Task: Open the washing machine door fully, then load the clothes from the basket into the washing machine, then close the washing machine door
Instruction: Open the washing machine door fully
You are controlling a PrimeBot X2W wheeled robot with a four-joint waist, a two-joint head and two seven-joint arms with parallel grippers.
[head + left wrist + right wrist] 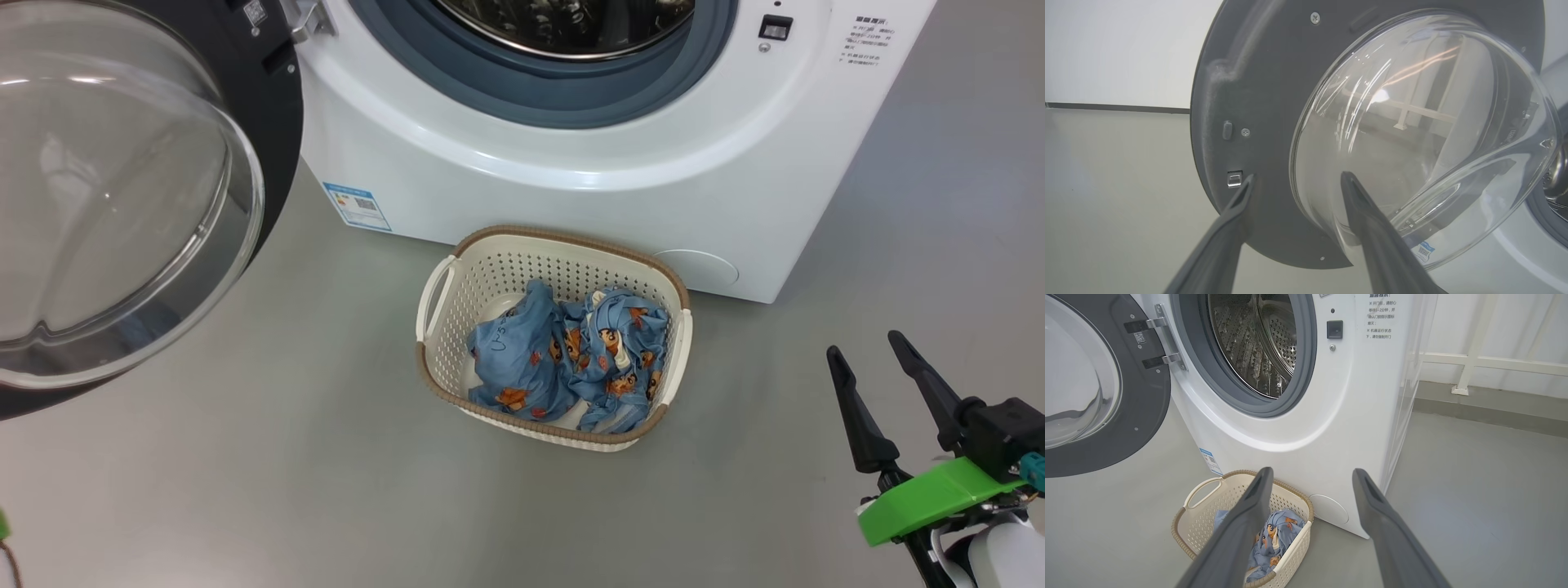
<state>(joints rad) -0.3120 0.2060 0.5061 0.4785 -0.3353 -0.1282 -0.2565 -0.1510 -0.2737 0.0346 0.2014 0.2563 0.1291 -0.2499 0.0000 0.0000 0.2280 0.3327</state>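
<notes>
Grey floor [286,506], white wall [1106,49]; basket [506,278] nr washing machine [571,204].

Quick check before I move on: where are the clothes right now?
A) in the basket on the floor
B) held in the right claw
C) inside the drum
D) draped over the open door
A: the clothes lie bunched inside the basket in front of the washing machine, and the right claw is open with nothing in it.
</notes>
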